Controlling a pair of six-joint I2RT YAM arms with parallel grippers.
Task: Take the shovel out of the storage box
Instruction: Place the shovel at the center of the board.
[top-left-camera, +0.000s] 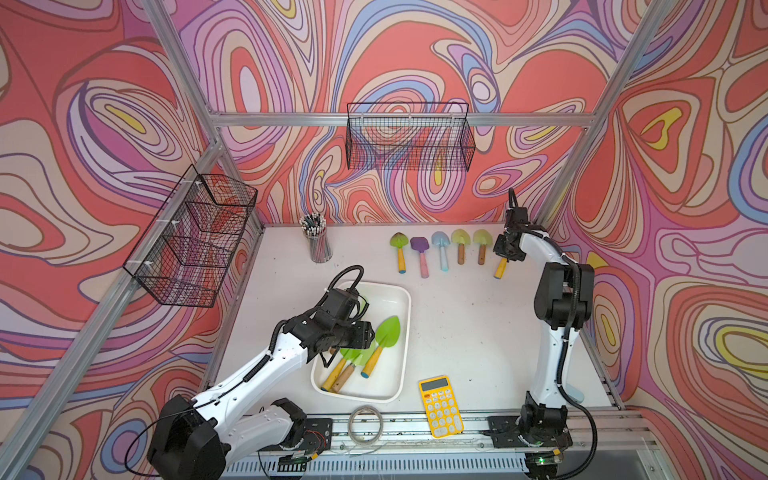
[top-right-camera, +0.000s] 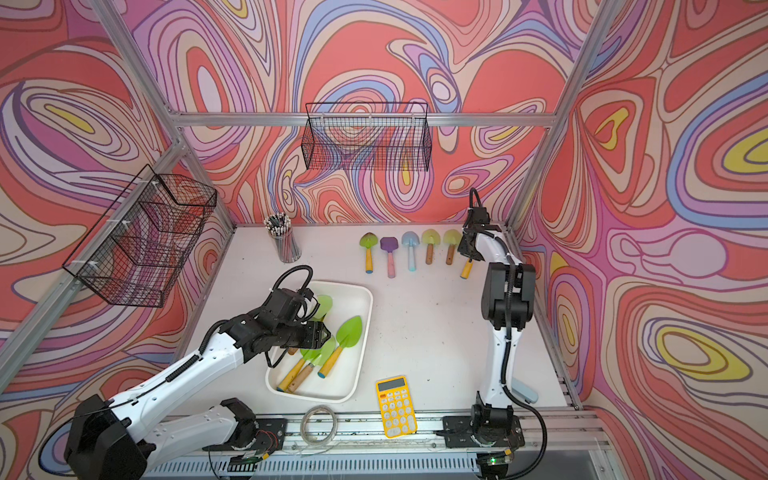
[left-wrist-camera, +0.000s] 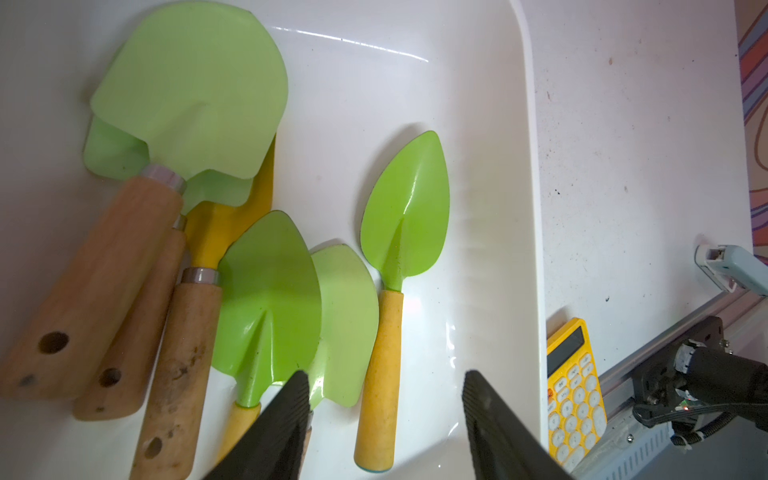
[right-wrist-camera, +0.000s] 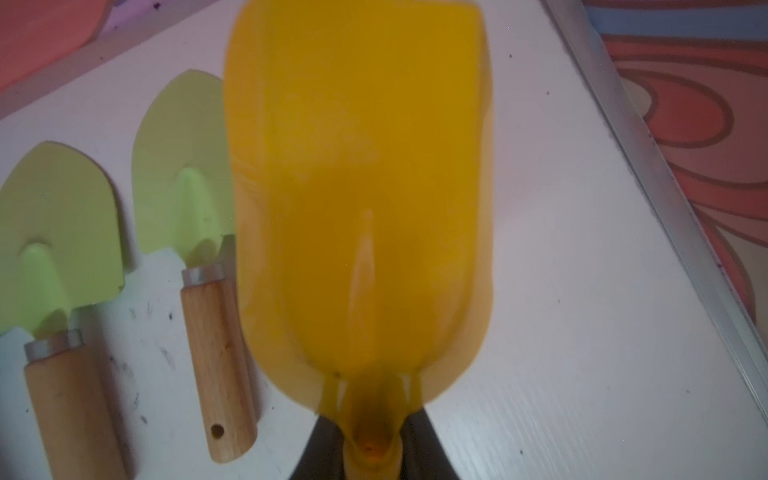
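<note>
While right gripper (right-wrist-camera: 370, 451) clamps a yellow shovel (right-wrist-camera: 361, 187), left gripper (left-wrist-camera: 386, 386) gapes above overlapping green shovels (left-wrist-camera: 266, 291).

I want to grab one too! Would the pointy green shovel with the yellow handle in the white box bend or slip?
Probably stiff: the pointy green shovel has a creased, shiny blade that looks like painted metal. Its smooth round handle might slip or roll. Nothing in the storage box lies on it, so it should lift freely.

The storage box (top-left-camera: 409, 309) is white, its shovels (top-left-camera: 389, 332) mostly green-bladed, the calculator (top-left-camera: 440, 406) yellow, the walls (top-left-camera: 415, 50) swirled red-purple.
</note>
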